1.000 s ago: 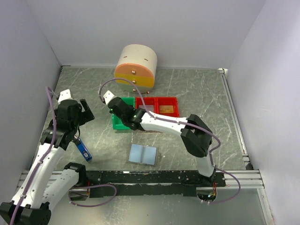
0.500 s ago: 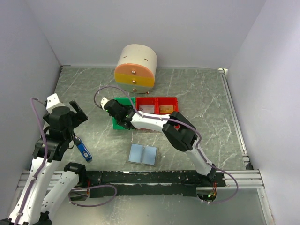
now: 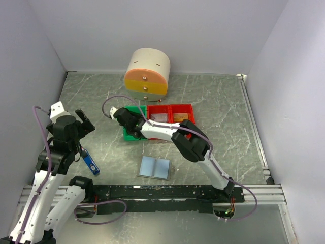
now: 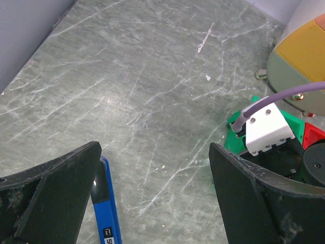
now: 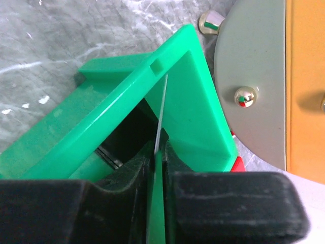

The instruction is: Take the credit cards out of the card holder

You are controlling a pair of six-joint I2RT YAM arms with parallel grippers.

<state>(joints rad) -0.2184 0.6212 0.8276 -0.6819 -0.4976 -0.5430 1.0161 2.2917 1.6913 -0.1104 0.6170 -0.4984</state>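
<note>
right gripper [image 5: 158,155], pinching credit card [image 5: 163,109] edge-on — over green bin [image 5: 122,89]

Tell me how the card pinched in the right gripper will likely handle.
The card is probably stiff: its thin edge runs straight from the right gripper over the green bin. Thin and smooth-looking, it may slip if the pinch loosens.

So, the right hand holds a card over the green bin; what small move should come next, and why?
Probably open the right hand and let the credit card drop. The wrist view shows the thin card pinched edge-on in that hand, directly over the inside of the green bin, so a release should land it there. The card holder lies open, apart.
</note>
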